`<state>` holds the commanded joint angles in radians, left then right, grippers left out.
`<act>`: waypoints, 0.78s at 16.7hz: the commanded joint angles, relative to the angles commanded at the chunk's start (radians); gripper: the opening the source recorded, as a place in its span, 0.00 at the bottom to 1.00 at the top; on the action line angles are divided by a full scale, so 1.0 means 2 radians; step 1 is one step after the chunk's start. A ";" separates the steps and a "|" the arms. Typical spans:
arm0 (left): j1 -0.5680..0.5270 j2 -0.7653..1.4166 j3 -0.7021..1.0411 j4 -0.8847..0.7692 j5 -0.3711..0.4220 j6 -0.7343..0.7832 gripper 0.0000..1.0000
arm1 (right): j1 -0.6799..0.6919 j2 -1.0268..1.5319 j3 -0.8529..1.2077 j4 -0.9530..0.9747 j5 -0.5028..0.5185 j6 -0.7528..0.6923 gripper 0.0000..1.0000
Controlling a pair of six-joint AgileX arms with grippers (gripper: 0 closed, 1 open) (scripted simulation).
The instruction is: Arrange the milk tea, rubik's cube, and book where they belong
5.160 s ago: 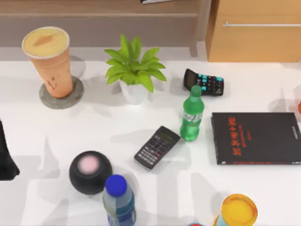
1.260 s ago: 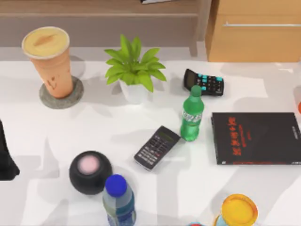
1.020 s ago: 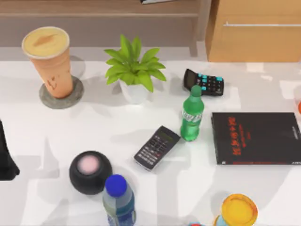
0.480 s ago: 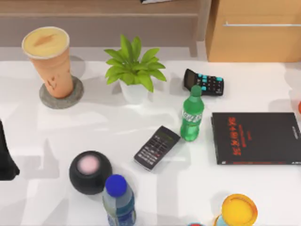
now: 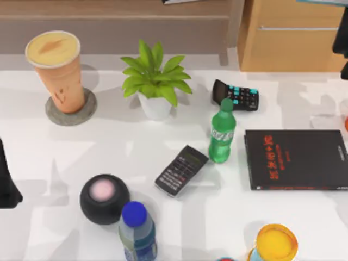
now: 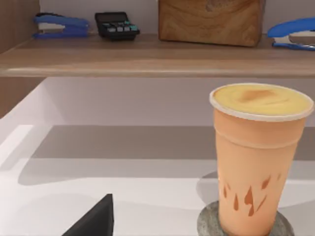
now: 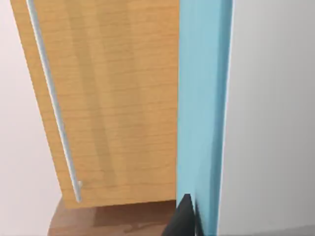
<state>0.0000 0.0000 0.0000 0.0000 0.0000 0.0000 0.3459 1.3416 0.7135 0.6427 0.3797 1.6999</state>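
Observation:
The milk tea (image 5: 54, 68), a tall orange-tan cup with a creamy top, stands upright on a grey coaster (image 5: 84, 113) at the back left; it also fills the left wrist view (image 6: 258, 157). My left gripper (image 5: 6, 187) is parked at the left table edge, apart from the cup, with one dark finger (image 6: 96, 221) showing well off to the side. The light-blue book (image 7: 203, 108) stands on edge, white pages (image 7: 268, 113) beside the cover, and my right gripper (image 7: 186, 216) is shut on it in front of the wooden cabinet (image 7: 108, 98). The rubik's cube is out of view.
A potted plant (image 5: 155, 81), black calculator (image 5: 236, 95), green bottle (image 5: 222, 133), thin black book (image 5: 296, 159), second calculator (image 5: 181, 170), black sphere (image 5: 104, 198), blue-capped bottle (image 5: 137, 231) and yellow-topped container (image 5: 276, 243) crowd the table. A shelf (image 6: 147, 56) holds staplers and a wooden box.
My right arm has come into the top view at the far right edge by the cabinet, with a sliver of light blue above it. The table objects have not moved.

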 joint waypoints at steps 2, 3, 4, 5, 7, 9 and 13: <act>0.000 0.000 0.000 0.000 0.000 0.000 1.00 | 0.042 0.022 -0.069 0.003 0.030 0.056 0.00; 0.000 0.000 0.000 0.000 0.000 0.000 1.00 | 0.061 0.034 -0.102 0.004 0.043 0.077 0.00; 0.000 0.000 0.000 0.000 0.000 0.000 1.00 | 0.078 0.047 -0.132 0.006 0.054 0.093 0.00; 0.000 0.000 0.000 0.000 0.000 0.000 1.00 | 0.093 0.060 -0.159 0.007 0.064 0.105 0.00; 0.000 0.000 0.000 0.000 0.000 0.000 1.00 | 0.119 0.083 -0.203 0.009 0.078 0.117 0.00; 0.000 0.000 0.000 0.000 0.000 0.000 1.00 | 0.133 0.097 -0.229 0.011 0.086 0.121 0.00; 0.000 0.000 0.000 0.000 0.000 0.000 1.00 | 0.136 0.100 -0.234 0.011 0.088 0.121 0.00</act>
<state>0.0000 0.0000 0.0000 0.0000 0.0000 0.0000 0.6172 1.5420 0.2461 0.6648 0.5561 1.9416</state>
